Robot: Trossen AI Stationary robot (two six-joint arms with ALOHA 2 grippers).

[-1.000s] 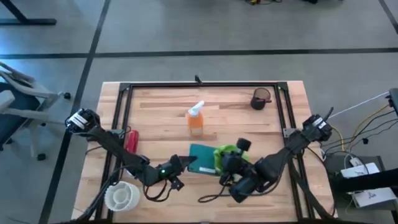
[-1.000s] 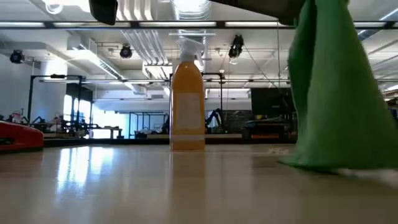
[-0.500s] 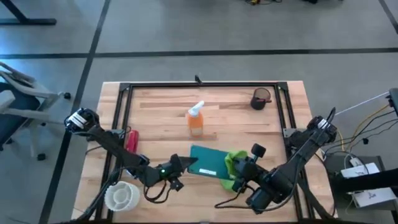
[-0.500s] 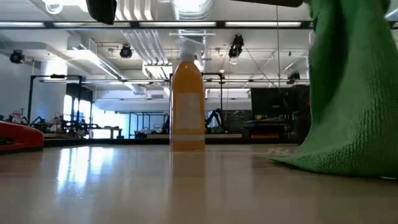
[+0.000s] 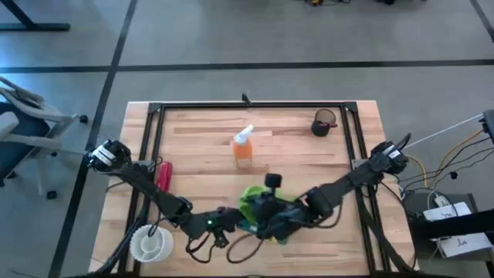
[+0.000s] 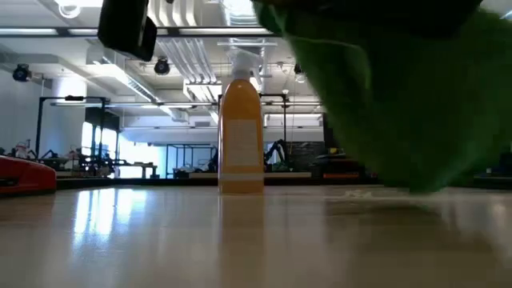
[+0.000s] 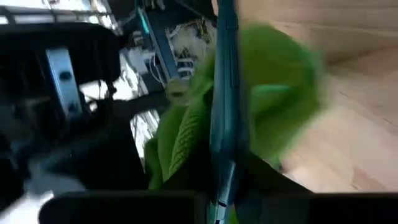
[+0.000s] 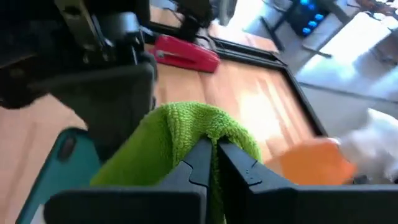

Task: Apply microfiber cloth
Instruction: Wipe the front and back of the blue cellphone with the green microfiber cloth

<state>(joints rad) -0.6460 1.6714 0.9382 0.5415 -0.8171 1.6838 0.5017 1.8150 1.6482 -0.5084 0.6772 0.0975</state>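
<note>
The lime-green microfiber cloth (image 5: 253, 202) is bunched at the table's near middle, with my right gripper (image 5: 266, 215) shut on it; it fills the low view's right side (image 6: 400, 96). A teal-edged dark tablet (image 7: 224, 93) shows edge-on in the left wrist view with cloth on both sides of it. One of its corners (image 8: 62, 155) lies beside the cloth. In the high view the cloth and the right arm mostly cover the tablet. My left gripper (image 5: 224, 224) sits at the tablet's left side, shut on it. My left gripper holds the tablet by its edge (image 7: 219, 186), which runs between the two fingers. The fingers come level from the table's left. The exact place of contact is hidden by the gripper itself. My right gripper pinches a raised fold of the cloth (image 8: 208, 134) between its two shut fingers (image 8: 239, 168), coming from the table's right and slanting down. The cloth bulges over and around the fingertips and hangs against the tablet.
An orange spray bottle (image 5: 243, 148) stands behind the cloth at mid table. A red stapler (image 5: 162, 174) lies at the left, a dark cup (image 5: 324, 122) at the far right, a white round holder (image 5: 150, 243) at the near left. Black frame rails (image 5: 154, 139) border the board.
My right gripper carried the cloth first toward the table's right and near edge, then swept it back to the left across the tablet, which the cloth now mostly covers. My left gripper shifted a little toward the near edge.
</note>
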